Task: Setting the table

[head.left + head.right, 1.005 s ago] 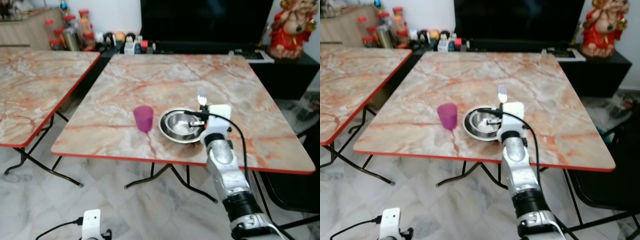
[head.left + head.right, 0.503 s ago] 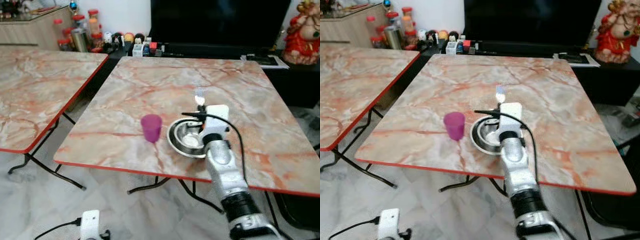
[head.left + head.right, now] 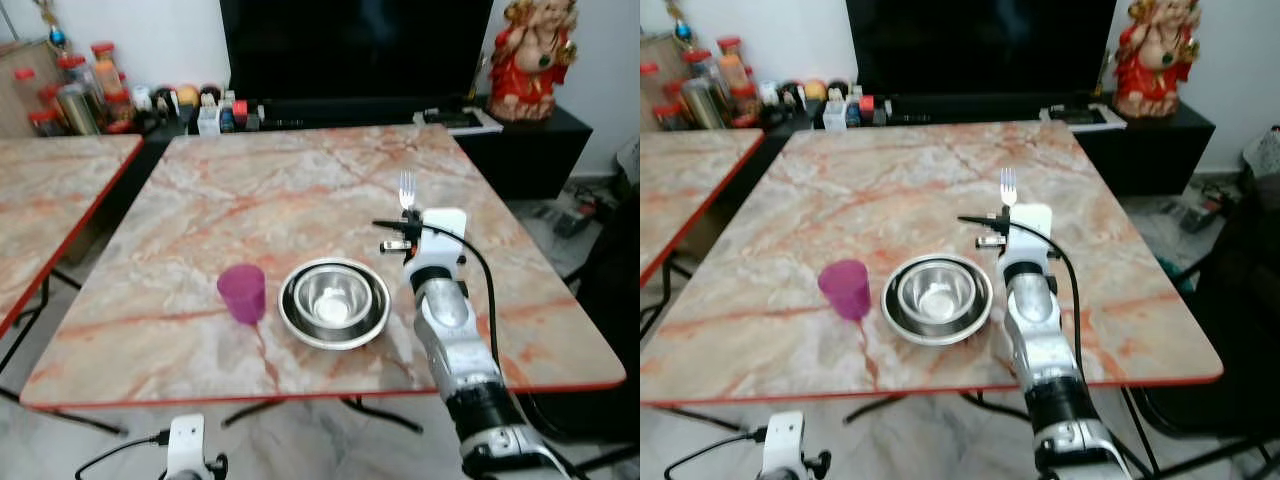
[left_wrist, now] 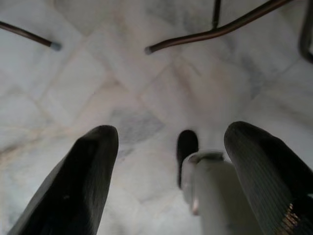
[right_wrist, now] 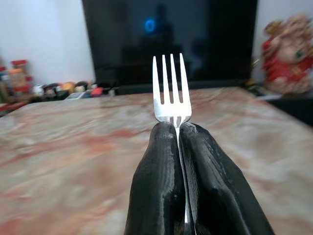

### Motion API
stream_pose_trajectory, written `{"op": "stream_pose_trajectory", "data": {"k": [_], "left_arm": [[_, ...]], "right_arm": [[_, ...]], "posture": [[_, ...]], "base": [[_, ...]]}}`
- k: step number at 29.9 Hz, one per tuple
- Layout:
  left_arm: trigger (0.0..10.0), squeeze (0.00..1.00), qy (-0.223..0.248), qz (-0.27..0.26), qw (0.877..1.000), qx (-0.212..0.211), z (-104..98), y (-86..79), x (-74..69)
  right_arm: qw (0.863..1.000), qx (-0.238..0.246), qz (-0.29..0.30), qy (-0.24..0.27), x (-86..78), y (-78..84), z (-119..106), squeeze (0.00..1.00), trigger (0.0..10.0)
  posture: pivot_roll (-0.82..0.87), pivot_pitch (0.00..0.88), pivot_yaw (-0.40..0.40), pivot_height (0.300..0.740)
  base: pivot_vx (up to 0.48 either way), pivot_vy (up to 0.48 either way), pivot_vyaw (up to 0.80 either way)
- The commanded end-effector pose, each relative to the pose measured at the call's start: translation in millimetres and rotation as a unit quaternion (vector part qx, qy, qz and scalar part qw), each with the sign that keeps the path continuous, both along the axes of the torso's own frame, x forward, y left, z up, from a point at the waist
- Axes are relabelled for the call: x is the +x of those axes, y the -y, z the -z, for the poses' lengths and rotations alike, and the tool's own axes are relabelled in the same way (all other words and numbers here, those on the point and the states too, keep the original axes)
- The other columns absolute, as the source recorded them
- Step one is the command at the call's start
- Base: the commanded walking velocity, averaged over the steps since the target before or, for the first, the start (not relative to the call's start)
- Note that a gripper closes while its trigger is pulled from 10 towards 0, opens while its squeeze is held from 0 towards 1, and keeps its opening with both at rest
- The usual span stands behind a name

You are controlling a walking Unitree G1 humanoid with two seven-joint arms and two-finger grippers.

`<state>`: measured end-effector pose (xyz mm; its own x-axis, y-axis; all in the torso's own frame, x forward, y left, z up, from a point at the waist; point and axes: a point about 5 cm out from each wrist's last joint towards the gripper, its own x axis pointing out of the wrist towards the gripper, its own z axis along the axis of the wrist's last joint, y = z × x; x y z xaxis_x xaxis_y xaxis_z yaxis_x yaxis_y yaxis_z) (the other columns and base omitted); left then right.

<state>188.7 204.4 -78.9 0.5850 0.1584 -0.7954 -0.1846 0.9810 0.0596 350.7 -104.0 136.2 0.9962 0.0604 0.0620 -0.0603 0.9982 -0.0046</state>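
My right claw point(image 5: 179, 147) clamps a fork point(image 5: 170, 90), tines up, above the bench point(image 3: 300, 180) just right of the bowls point(image 3: 334, 302) | pink cup point(image 3: 242, 293) left of bowls | statue point(image 3: 527, 45), jars point(image 3: 75, 90) behind | left claw point(image 4: 171, 176) spread wide over floor point(image 4: 146, 88), bench legs point(image 4: 220, 29) ahead
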Motion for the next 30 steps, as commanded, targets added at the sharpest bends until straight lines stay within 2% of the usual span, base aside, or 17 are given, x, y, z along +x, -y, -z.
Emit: {"op": "stream_pose_trajectory", "data": {"k": [1, 9, 11, 16, 19, 26, 30], "left_arm": [[10.0, 0.0, 0.001, 0.001, 1.0, 0.0, -0.3, -0.8, 0.3], [10.0, 0.0, 0.0, 0.004, 1.0, 0.002, -0.6, -3.3, 0.1], [10.0, 0.0, -0.001, 0.005, 1.0, 0.004, -0.5, -6.2, -1.4], [10.0, 0.0, -0.005, 0.008, 1.0, 0.008, 0.5, -9.6, -4.7], [10.0, 0.0, -0.008, 0.011, 1.0, 0.01, 1.0, -11.9, -7.0], [10.0, 0.0, -0.007, 0.015, 1.0, 0.013, 0.3, -15.1, -7.0], [10.0, 0.0, -0.008, 0.017, 1.0, 0.013, 0.4, -15.9, -7.5]], "right_arm": [[1.0, -0.003, -0.002, 0.004, 0.6, -0.5, -3.5, 0.0, 10.0], [1.0, -0.018, 0.004, -0.017, -6.7, 0.2, 2.8, 0.0, 10.0], [0.999, -0.026, 0.016, -0.038, -13.6, 3.6, 10.2, 0.0, 10.0], [0.998, -0.025, 0.029, -0.049, -21.4, 10.8, 17.4, 0.0, 10.0], [0.996, -0.032, 0.055, -0.069, -25.0, 22.4, 26.6, 0.0, 10.0], [0.99, -0.048, 0.096, -0.088, -27.0, 49.1, 28.2, 0.0, 10.0], [0.989, -0.058, 0.097, -0.096, -27.5, 54.9, 30.7, 0.0, 10.0]], "posture": [[-0.06, 0.0, 0.032, 0.74], [-0.06, 0.0, 0.042, 0.74], [-0.06, 0.0, 0.053, 0.74], [-0.06, 0.0, 0.066, 0.74], [-0.06, 0.0, 0.071, 0.74], [-0.05, 0.0, 0.077, 0.74], [-0.05, 0.0, 0.08, 0.74]], "base": [[0.0, 0.0, 0.0], [0.0, 0.0, 0.0], [0.0, 0.0, 0.0], [0.0, 0.0, 0.0], [0.0, 0.0, 0.0], [0.0, 0.0, 0.0], [0.0, 0.0, 0.0]]}}
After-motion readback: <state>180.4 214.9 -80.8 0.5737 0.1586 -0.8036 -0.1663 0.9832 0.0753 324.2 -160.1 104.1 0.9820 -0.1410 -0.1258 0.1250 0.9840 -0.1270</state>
